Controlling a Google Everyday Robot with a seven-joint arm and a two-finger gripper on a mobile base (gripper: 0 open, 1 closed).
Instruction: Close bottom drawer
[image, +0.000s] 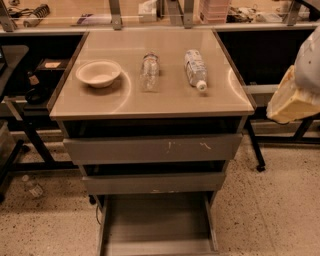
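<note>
The bottom drawer (157, 222), the lowest and narrowest grey tray of the cabinet (150, 102), stands pulled far out toward me, empty, with its plain front at the lower frame edge. Above it the medium-width drawer (152, 182) and the widest drawer (152, 148), which has white scratch marks, each stick out a little. My right gripper is partly in view. Only a white and tan part of it shows at the right edge, level with the cabinet top and well apart from the drawers.
On the cabinet top lie a white bowl (98, 73), a clear bottle (149, 71) and a labelled bottle (196, 69). Dark table frames stand left (30, 135) and right (255, 150). A speckled floor (270, 210) surrounds the cabinet.
</note>
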